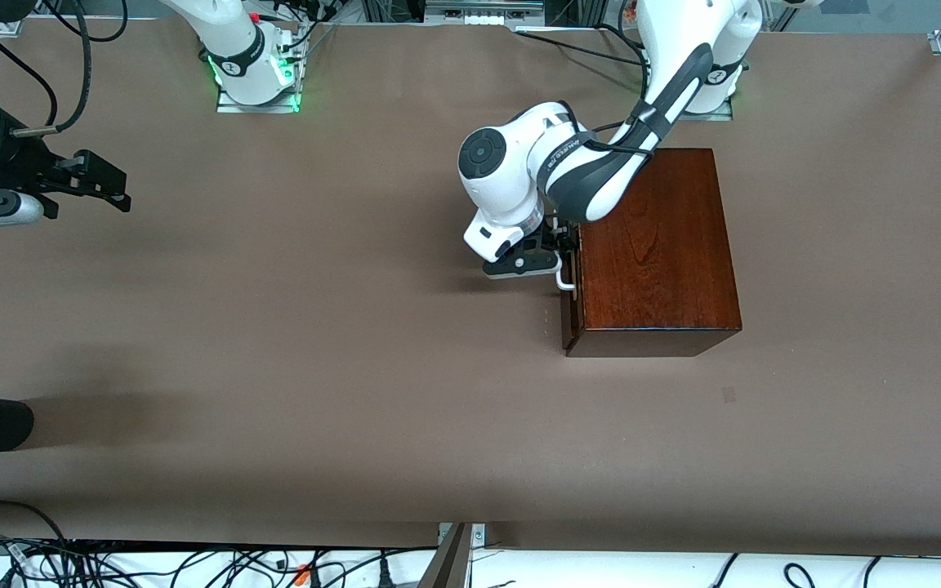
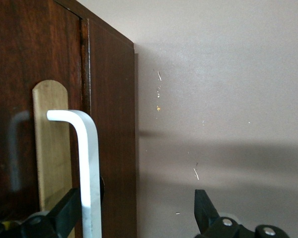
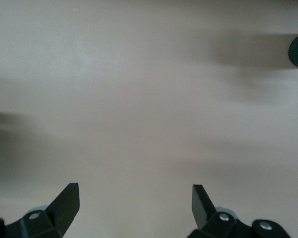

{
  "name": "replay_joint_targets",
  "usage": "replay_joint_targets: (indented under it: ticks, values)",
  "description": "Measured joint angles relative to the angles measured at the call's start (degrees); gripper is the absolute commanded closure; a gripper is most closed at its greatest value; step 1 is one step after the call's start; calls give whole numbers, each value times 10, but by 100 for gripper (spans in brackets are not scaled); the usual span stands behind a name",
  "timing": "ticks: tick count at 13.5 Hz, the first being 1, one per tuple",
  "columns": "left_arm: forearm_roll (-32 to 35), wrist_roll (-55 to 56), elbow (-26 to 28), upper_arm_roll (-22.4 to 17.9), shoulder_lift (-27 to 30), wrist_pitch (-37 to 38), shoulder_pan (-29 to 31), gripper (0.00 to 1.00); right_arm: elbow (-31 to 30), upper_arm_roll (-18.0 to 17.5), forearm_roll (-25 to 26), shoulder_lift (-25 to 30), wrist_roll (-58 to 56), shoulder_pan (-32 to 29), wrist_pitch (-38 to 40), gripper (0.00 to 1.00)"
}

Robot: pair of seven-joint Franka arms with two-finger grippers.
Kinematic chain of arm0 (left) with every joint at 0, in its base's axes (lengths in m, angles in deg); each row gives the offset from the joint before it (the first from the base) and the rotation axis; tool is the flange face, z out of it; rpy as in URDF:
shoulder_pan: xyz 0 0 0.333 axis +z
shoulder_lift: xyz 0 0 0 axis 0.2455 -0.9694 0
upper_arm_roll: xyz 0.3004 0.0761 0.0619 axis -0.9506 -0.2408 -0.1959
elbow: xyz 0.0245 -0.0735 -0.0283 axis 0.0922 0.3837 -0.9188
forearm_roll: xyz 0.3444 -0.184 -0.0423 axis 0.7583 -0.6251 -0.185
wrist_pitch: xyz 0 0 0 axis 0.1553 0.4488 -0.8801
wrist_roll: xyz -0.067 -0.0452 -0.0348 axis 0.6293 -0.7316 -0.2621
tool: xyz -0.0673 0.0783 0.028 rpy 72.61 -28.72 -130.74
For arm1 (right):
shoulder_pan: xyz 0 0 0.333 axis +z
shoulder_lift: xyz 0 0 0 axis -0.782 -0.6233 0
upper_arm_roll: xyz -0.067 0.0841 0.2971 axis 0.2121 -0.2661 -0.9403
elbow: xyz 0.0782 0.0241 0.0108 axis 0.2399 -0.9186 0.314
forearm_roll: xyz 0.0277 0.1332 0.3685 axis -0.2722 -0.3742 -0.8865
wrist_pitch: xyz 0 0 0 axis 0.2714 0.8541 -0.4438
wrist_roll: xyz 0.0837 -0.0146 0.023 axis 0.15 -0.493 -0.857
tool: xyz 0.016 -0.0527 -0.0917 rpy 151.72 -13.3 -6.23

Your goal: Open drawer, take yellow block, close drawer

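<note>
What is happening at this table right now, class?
The left gripper is at the front of the dark wooden box, its open fingers set around the white bar handle of the drawer, which looks shut. No yellow block is visible. The right gripper waits, open, over bare table toward the right arm's end.

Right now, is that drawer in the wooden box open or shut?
Shut. The drawer front sits flush with the box; the left claw stands open around its handle.
</note>
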Motion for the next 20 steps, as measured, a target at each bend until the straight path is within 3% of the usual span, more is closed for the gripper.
replay_joint_targets:
  ticks: [20]
  values:
    - [-22,12,-27,5,-9,-25,-24,0,0,4,0,0,0,0,0,0]
